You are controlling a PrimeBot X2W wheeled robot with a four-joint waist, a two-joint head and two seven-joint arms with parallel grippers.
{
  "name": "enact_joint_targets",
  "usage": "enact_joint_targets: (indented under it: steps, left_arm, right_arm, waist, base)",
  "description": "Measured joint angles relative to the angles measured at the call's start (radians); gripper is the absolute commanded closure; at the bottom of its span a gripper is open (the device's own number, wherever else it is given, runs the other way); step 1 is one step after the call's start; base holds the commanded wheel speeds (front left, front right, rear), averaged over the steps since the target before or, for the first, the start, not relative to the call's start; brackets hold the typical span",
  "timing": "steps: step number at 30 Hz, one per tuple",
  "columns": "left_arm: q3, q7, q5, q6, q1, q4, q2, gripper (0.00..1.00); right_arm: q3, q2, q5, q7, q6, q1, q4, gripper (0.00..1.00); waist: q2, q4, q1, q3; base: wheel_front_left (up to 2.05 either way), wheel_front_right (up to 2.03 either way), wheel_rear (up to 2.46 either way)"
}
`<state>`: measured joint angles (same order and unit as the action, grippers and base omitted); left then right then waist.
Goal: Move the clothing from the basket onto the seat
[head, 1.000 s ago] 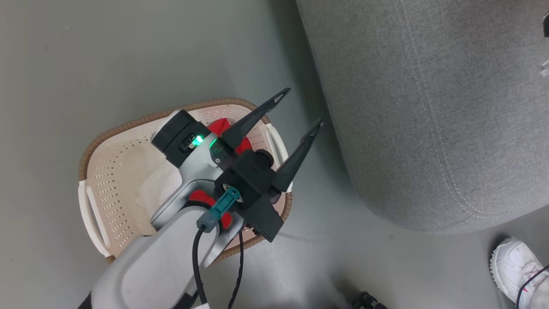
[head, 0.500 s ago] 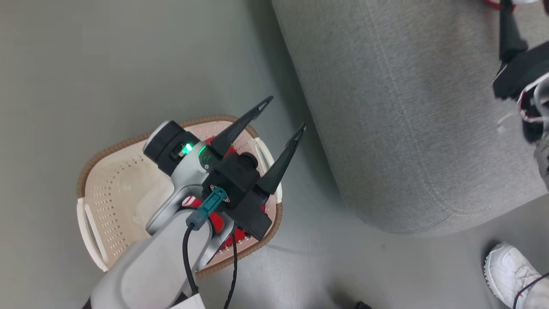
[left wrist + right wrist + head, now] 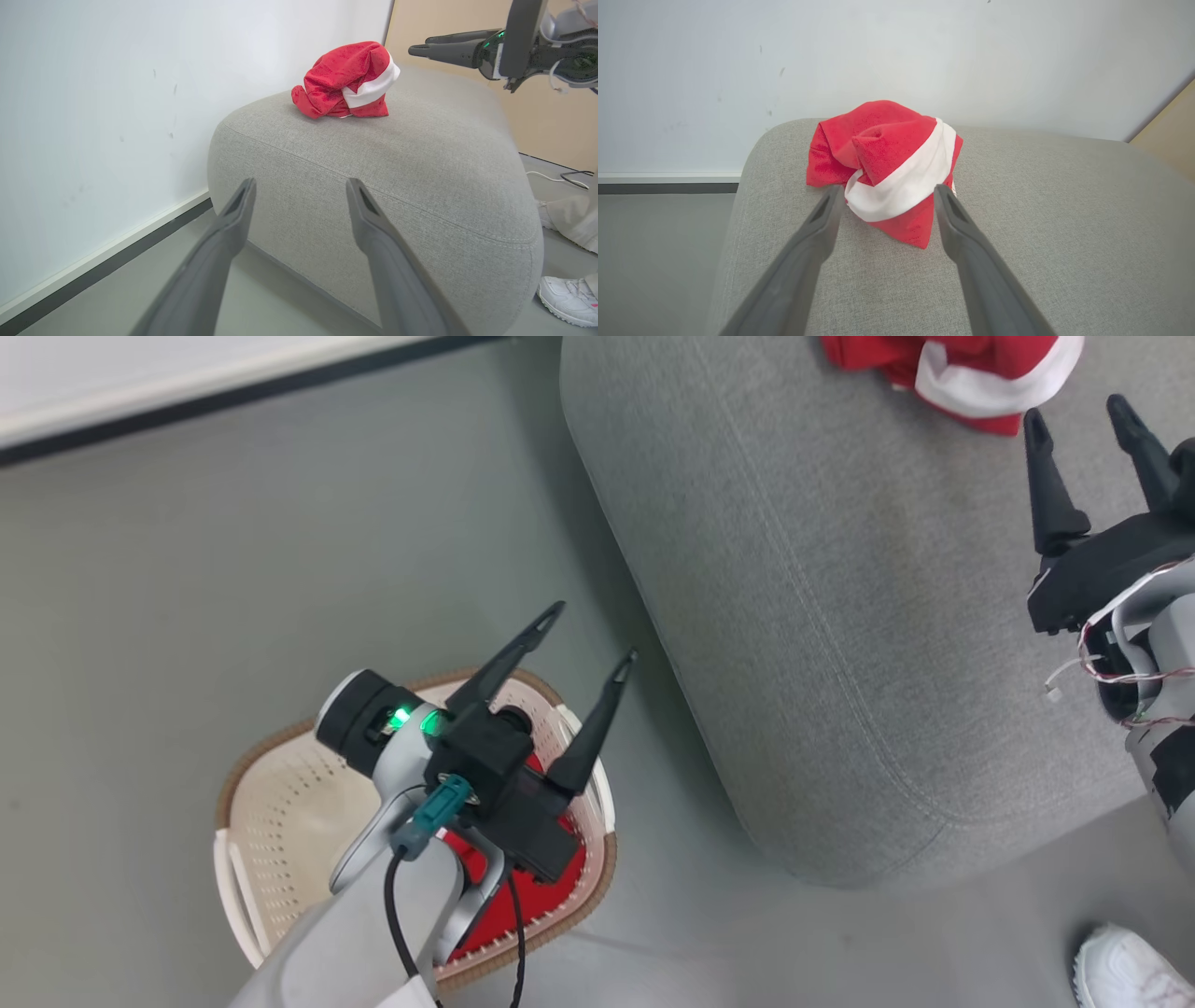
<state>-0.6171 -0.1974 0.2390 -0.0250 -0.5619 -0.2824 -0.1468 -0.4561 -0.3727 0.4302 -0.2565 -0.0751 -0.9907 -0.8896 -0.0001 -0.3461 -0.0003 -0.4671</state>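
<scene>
One red garment with a broad white band (image 3: pixel 962 369) (image 3: pixel 348 81) (image 3: pixel 887 168) lies crumpled on the grey seat (image 3: pixel 840 616) (image 3: pixel 397 158) (image 3: pixel 1017 261). My right gripper (image 3: pixel 1078 415) (image 3: pixel 885 191) (image 3: pixel 420 48) hovers just short of it, open, nothing between its fingers. Another red garment (image 3: pixel 537 891) lies in the cream basket (image 3: pixel 280 821) on the floor, mostly hidden under my left arm. My left gripper (image 3: pixel 593 635) (image 3: pixel 299 184) hangs open and empty above the basket's far end, pointing at the seat's side.
A white wall with a dark baseboard (image 3: pixel 233 392) runs behind the seat. A person's white shoe (image 3: pixel 1125 971) (image 3: pixel 567 298) stands on the grey floor at the seat's near right corner. A cable (image 3: pixel 560 176) lies on the floor beyond.
The camera has tilted, bringing the wall, the seat's top and the right gripper into view. The red banded garment now lies on the seat in front of the open right gripper.
</scene>
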Motion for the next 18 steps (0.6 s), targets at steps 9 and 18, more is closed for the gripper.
enact_joint_targets:
  steps: [9,18]
  left_arm:
    - [0.084,-0.032,0.045,0.053,0.065,-0.054,-0.003,0.00]
    - [0.160,-0.044,0.091,0.088,0.182,-0.085,-0.027,0.00]
  right_arm:
    - [0.005,0.025,-0.007,0.000,0.000,0.092,0.099,0.00]
    - [-0.002,0.073,-0.009,0.000,0.006,0.229,0.175,0.00]
  waist:
    - [0.0000,0.044,0.0000,0.124]
    - [0.0000,0.114,0.0002,0.233]
  base:
    - [0.00,0.00,0.00]
    - [0.00,0.00,0.00]
